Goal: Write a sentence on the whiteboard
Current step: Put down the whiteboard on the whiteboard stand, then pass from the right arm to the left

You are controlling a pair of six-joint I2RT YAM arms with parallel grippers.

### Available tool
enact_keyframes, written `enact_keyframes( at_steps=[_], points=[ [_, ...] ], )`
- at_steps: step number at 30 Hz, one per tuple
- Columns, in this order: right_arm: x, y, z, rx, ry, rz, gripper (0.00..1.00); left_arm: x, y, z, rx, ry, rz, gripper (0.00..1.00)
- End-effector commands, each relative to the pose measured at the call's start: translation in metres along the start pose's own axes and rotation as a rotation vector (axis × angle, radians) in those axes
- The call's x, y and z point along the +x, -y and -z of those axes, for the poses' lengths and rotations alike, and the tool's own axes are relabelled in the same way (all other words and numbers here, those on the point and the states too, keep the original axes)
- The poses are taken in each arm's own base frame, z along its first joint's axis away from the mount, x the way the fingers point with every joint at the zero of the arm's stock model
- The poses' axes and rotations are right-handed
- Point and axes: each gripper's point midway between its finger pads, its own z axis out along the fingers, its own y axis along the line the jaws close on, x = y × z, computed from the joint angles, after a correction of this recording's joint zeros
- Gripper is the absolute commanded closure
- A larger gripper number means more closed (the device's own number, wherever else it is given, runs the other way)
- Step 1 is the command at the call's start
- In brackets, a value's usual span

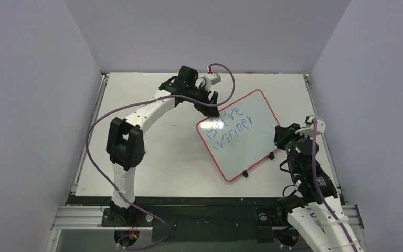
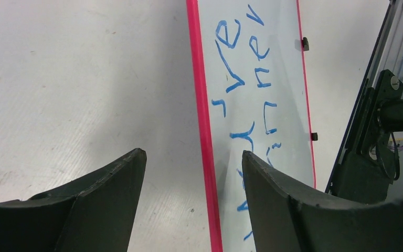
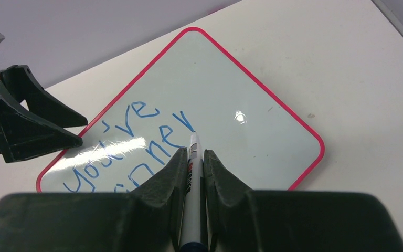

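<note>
Top external view: a rectangular glossy whiteboard with a thin pink-red frame [image 1: 252, 137] lies flat on the white table [image 1: 157, 157], right of centre and turned at an angle, with its 2 small black feet [image 1: 245, 174] on the near-right edge. Blue handwritten marker lettering [image 1: 231, 126] runs across the board's left half in slanted lines, reading "You've" and what looks like "winner". The left arm's black two-finger gripper [image 1: 211, 111] hangs at the board's far-left edge. In the left wrist view its jaws are spread wide, 1 finger over the bare table and 1 over the board, with the pink-red frame running between them; contact cannot be made out. The right arm's black gripper [image 3: 193, 155] reaches in from the board's right side, its jaws pinching a slim white marker pen [image 3: 191, 210]. The pen's tip is held in the air near the board's right edge, clear of the lettering.
</note>
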Motion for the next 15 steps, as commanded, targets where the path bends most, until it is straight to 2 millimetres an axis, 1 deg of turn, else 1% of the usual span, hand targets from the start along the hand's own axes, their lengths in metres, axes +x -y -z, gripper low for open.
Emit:
enact_keyframes(
  at_steps=[1,2,3,4,5,6,7,8,9,10,11,13,14,15],
  points=[
    [-0.023,-0.018,0.012,-0.072,0.031,-0.043,1.0,-0.048,0.012,0.061,-0.096,0.15,-0.13,0.35],
    [-0.022,-0.021,0.014,-0.089,0.02,-0.05,1.0,-0.052,0.017,0.074,-0.115,0.187,-0.157,0.35],
    [-0.022,-0.023,0.015,-0.099,0.018,-0.056,1.0,-0.048,0.012,0.081,-0.146,0.196,-0.158,0.36],
    [-0.021,-0.027,0.016,-0.12,0.008,-0.067,1.0,-0.062,0.02,0.098,-0.17,0.262,-0.204,0.36],
    [-0.021,-0.03,0.017,-0.134,0.003,-0.073,1.0,-0.048,0.013,0.098,-0.207,0.251,-0.191,0.35],
    [-0.02,-0.035,0.019,-0.161,-0.009,-0.086,1.0,-0.063,0.023,0.116,-0.231,0.326,-0.247,0.35],
    [-0.019,-0.038,0.019,-0.176,-0.016,-0.091,1.0,-0.045,0.019,0.111,-0.254,0.307,-0.247,0.35],
    [-0.017,-0.045,0.021,-0.212,-0.03,-0.103,1.0,-0.058,0.031,0.125,-0.265,0.375,-0.308,0.35],
    [-0.018,-0.049,0.021,-0.229,-0.032,-0.109,1.0,-0.042,0.034,0.117,-0.258,0.353,-0.339,0.35],
    [-0.016,-0.056,0.023,-0.267,-0.049,-0.118,1.0,-0.037,0.043,0.122,-0.255,0.38,-0.383,0.36],
    [-0.017,-0.061,0.024,-0.287,-0.05,-0.123,1.0,-0.036,0.051,0.121,-0.253,0.392,-0.432,0.35],
    [-0.017,-0.071,0.025,-0.34,-0.057,-0.131,1.0,-0.032,0.066,0.128,-0.251,0.459,-0.527,0.34],
    [-0.015,-0.076,0.026,-0.37,-0.071,-0.133,1.0,-0.027,0.072,0.132,-0.251,0.498,-0.57,0.33],
    [-0.016,-0.081,0.025,-0.391,-0.066,-0.136,1.0,-0.022,0.079,0.132,-0.235,0.513,-0.617,0.33]
  ],
)
